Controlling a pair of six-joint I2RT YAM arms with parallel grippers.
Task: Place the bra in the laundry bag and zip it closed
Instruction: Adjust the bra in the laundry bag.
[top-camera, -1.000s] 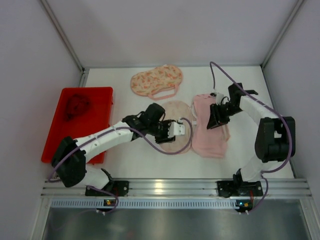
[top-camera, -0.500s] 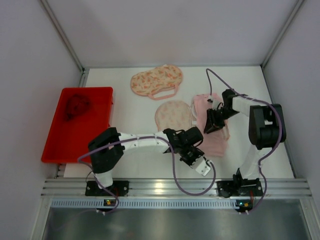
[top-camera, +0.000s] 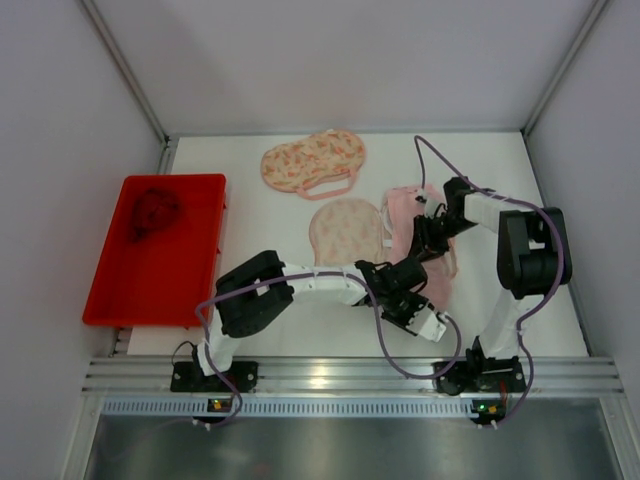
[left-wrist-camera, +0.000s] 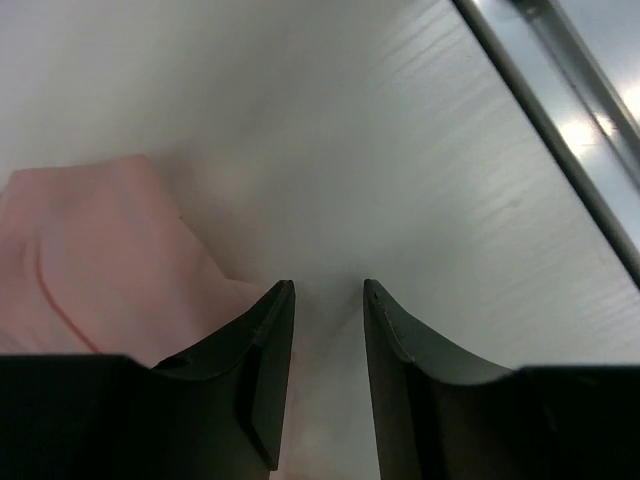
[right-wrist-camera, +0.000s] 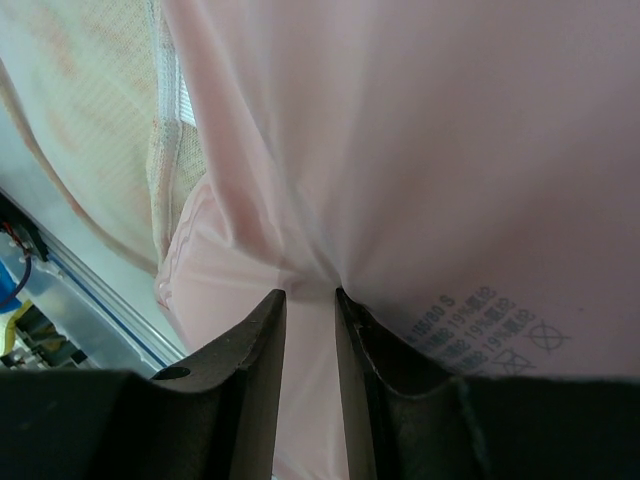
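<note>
1. The right pincer (right-wrist-camera: 310, 292) rests on the pink bra (right-wrist-camera: 450, 150), its fingers slightly apart, close to a printed care label.
2. The left pincer (left-wrist-camera: 328, 285) is slightly spread and low over the table (left-wrist-camera: 420, 160). One finger is at the bra's near edge.
3. The bra lies on the right side of the table, on one half of the opened round floral laundry bag (top-camera: 345, 230).
4. Farther back lies a two-lobed floral piece (top-camera: 313, 160).
5. A red tray (top-camera: 160, 280) sits at the far left.
</note>
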